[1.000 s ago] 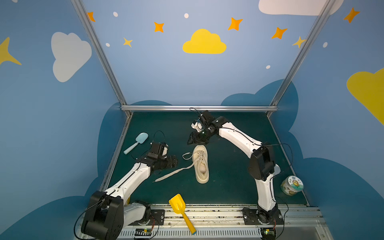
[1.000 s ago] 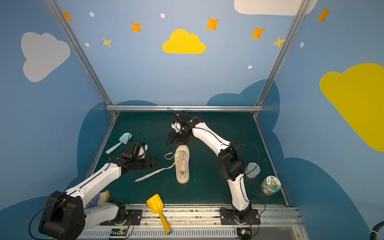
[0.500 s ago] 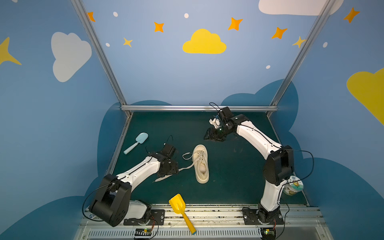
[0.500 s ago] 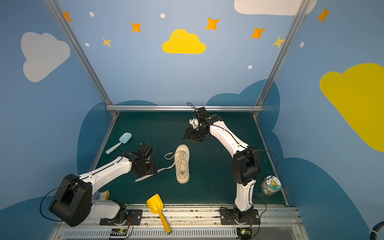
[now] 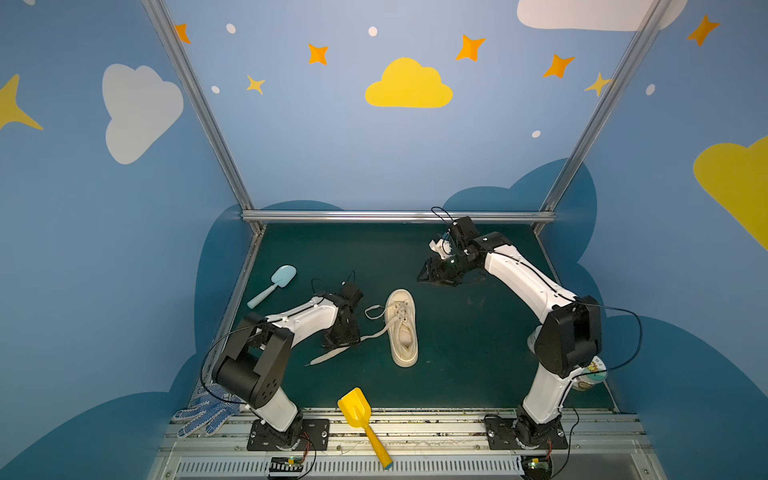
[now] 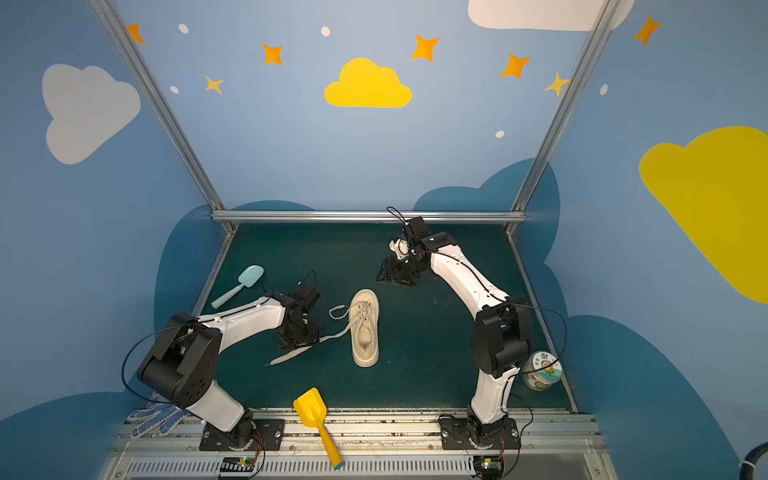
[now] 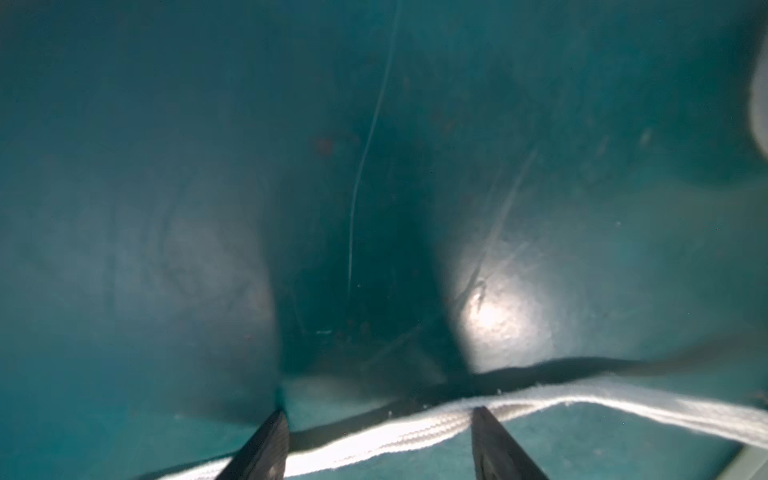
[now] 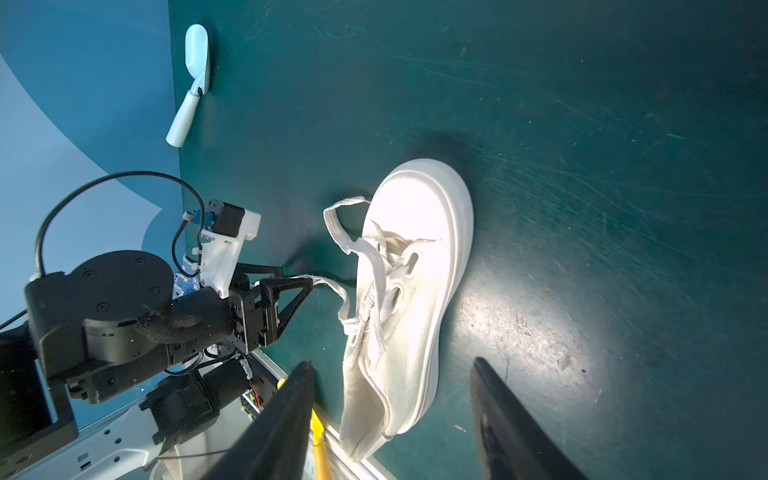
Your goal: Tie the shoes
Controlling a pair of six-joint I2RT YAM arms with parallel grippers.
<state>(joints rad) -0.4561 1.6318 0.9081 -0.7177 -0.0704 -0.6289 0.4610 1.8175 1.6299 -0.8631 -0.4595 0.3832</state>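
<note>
While the right hand (image 5: 424, 277) hovers open, the left hand (image 7: 378, 412), fingers (image 7: 266, 449) parted, straddles a lace (image 7: 415, 430) of the sneaker (image 5: 402, 332).

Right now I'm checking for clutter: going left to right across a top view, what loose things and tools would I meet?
From the left: dotted glove → light blue scoop → yellow shovel → cream sneaker → silver can → printed tin. The left arm overlaps several, so it is omitted.
</note>
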